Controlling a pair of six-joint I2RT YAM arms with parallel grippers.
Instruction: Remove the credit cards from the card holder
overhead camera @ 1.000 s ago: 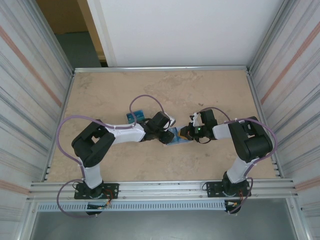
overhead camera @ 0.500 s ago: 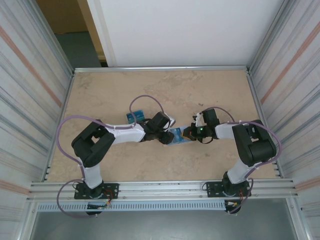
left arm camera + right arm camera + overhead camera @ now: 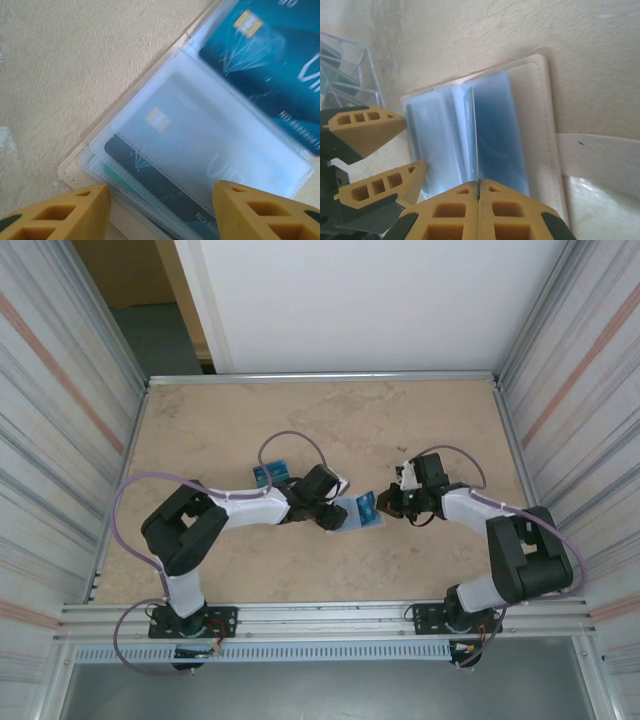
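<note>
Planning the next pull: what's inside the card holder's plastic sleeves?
A chip card shows through the top frosted sleeve, its dark edge uncovered. The lower sleeves are covered; more cards cannot be told.

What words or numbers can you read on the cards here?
"VI", cut off at the frame edge: dark teal chip card.
"NO" plus blurred digits, perhaps eights: same card.
"NO." plus unreadable digits: dark card in the beige folding wallet.
Rest of that card, under the frosted sleeve: lettering too faint.
</note>
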